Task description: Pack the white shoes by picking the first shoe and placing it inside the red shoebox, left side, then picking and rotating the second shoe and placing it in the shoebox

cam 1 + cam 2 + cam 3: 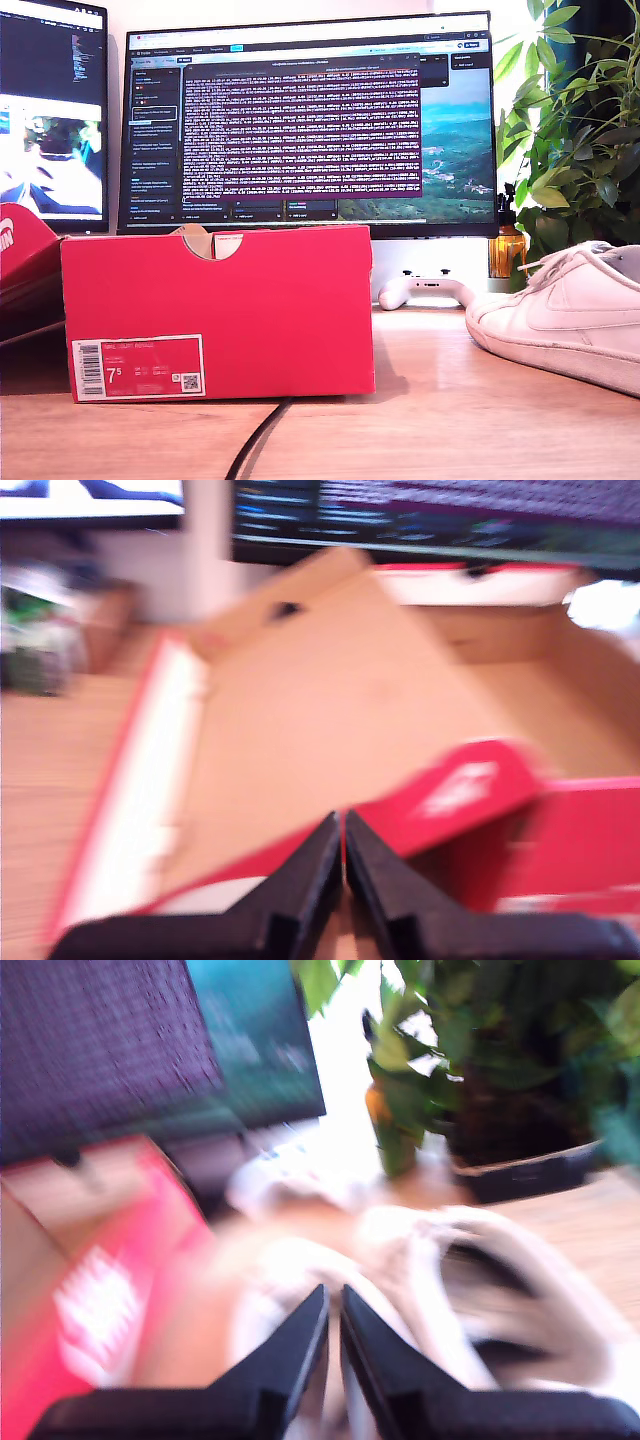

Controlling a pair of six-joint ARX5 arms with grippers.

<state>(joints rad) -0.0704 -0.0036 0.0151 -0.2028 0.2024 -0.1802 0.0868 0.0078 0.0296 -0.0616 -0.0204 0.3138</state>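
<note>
My first hand (343,865) hangs pinched together, empty, over the open red shoebox (218,310). My second hand (333,1345), likewise closed and empty, hovers above a white shoe (570,315) beside the box.

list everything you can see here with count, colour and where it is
red shoebox: 1, red, on the desk, exterior view's left; first wrist view shows it open, no shoe inside
white shoe: 1 seen, white, on the desk, exterior view's right
monitors: 2, dark, behind the box
game controller: 1, white, under the big monitor
plant: 1, green, exterior view's right
cable: 1, black, on the desk
my first gripper: black, shut, above the box
my second gripper: black, shut, above the shoe
</note>
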